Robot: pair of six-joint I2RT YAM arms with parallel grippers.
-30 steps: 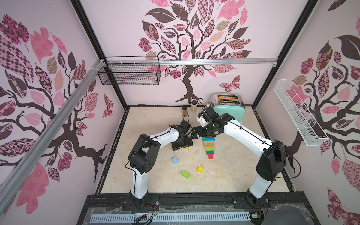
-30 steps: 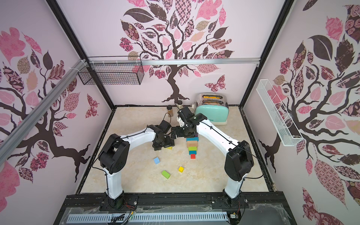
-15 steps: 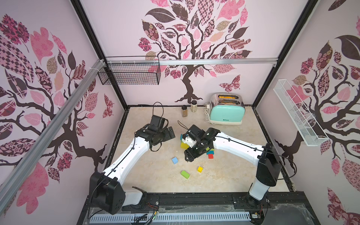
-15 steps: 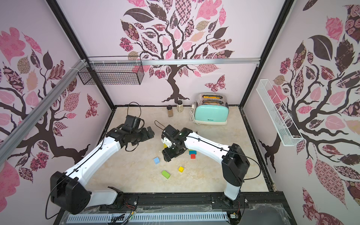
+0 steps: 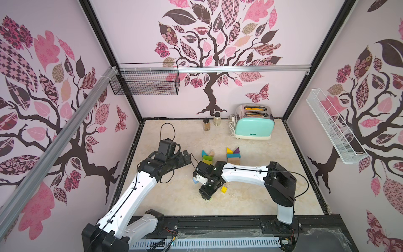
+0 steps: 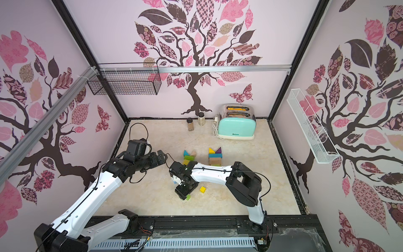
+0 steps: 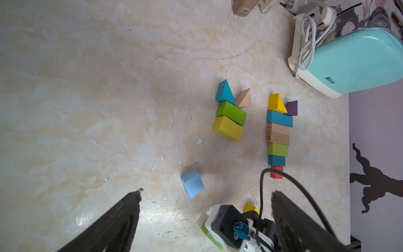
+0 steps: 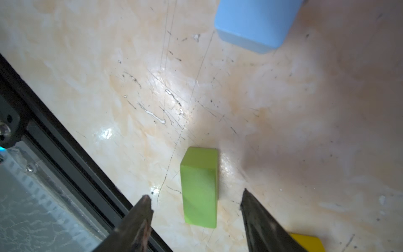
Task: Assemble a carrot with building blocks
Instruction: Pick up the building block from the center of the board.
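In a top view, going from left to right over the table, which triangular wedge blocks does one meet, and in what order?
teal wedge → bare wood wedge → yellow wedge → purple wedge

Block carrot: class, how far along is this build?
Done: the long row of coloured wooden blocks, wedges down to a red cube, looks complete. The shorter wooden block row has only two wedges and two bricks. In hand: the open right gripper straddles the loose green wooden brick, not gripping yet. Remaining: that brick, the light blue wooden cube and the yellow wooden cube.
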